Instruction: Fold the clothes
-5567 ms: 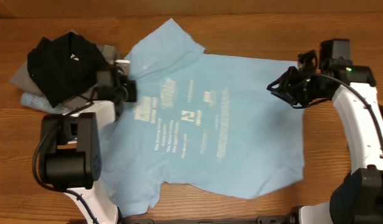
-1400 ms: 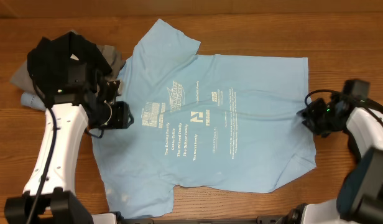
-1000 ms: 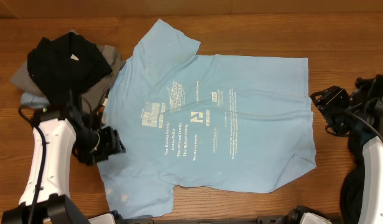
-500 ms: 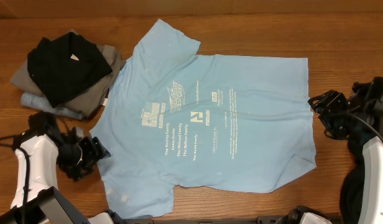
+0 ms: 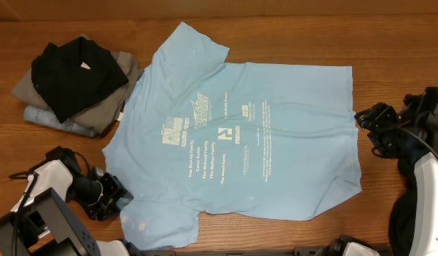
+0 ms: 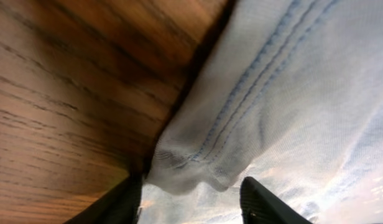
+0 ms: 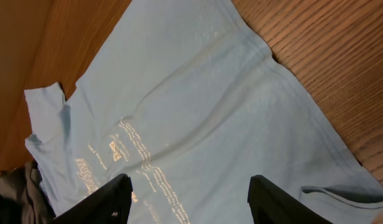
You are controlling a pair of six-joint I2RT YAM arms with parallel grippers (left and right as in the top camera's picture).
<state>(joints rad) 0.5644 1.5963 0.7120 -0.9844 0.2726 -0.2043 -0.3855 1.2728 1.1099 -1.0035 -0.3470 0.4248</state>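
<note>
Light blue T-shirt (image 5: 240, 135) flat on wooden table (image 5: 290, 28)

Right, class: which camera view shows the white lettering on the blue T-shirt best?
Overhead: the whole lettering lies in view on the spread T-shirt. The right wrist view catches some of it, slanted and small. The left wrist view shows only a stitched hem, no lettering.

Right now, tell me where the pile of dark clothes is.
In the overhead view, the pile of dark clothes lies at the far left of the table, on the robot's left, just beside the blue T-shirt.
</note>
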